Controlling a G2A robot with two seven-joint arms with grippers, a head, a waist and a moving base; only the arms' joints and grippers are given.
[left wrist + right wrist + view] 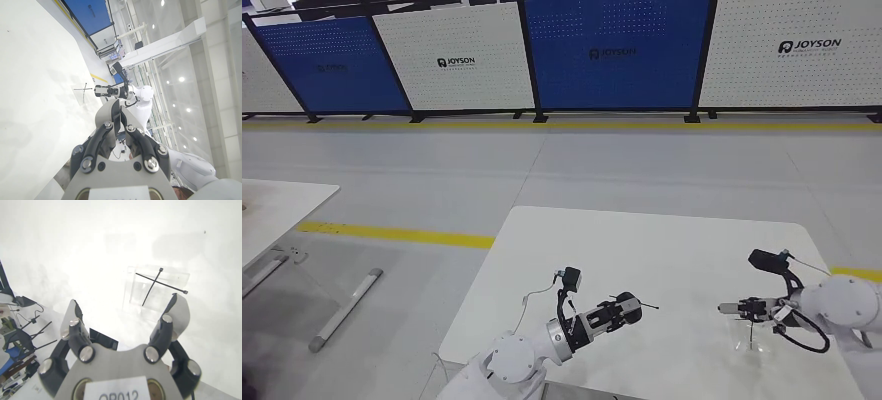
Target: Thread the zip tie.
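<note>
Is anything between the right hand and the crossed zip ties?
Nothing in the way: the right wrist view shows just bare clear tray and white table between the open right hand and the zip ties.

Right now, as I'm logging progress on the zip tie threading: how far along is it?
Done: nothing. Two thin black plastic zip ties lie crossed and unthreaded on a clear tray on the white table. In hand: the right gripper is open just short of them; the left gripper is shut farther off, on something thin and black. To do: grasp a tie and feed its tail through its head.
</note>
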